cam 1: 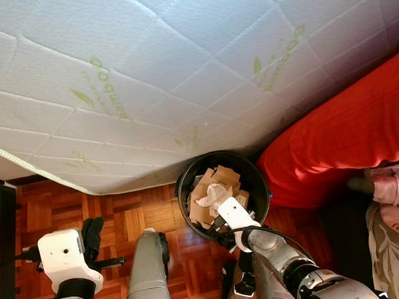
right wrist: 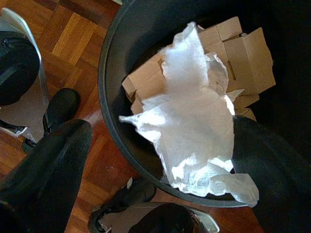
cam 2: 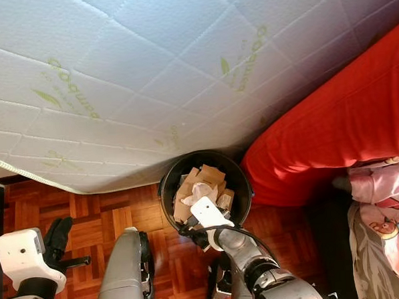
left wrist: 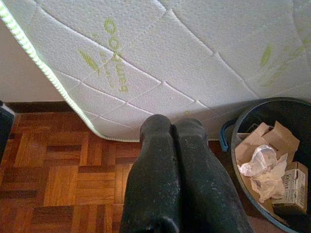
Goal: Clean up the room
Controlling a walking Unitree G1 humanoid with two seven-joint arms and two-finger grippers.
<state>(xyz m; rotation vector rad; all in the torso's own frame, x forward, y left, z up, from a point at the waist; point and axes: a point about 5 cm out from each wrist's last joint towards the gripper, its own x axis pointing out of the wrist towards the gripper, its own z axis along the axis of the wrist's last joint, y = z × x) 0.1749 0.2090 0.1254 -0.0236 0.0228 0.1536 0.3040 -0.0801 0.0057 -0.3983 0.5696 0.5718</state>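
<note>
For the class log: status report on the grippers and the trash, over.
Right gripper open over black bin, crumpled white paper between its fingers. Left gripper shut, idle above parquet floor. Cardboard scraps in bin. Nothing obstructing.

Parquet floor (cam 1: 75,209) of reddish-brown wood blocks, sunlit in patches. White quilted mattress (cam 1: 182,70) with green printed logos, well beyond the jaws, overhanging the floor. Red bedding (cam 1: 346,135) off to the right. Dark furniture edge (cam 1: 1,254) at far left.
</note>
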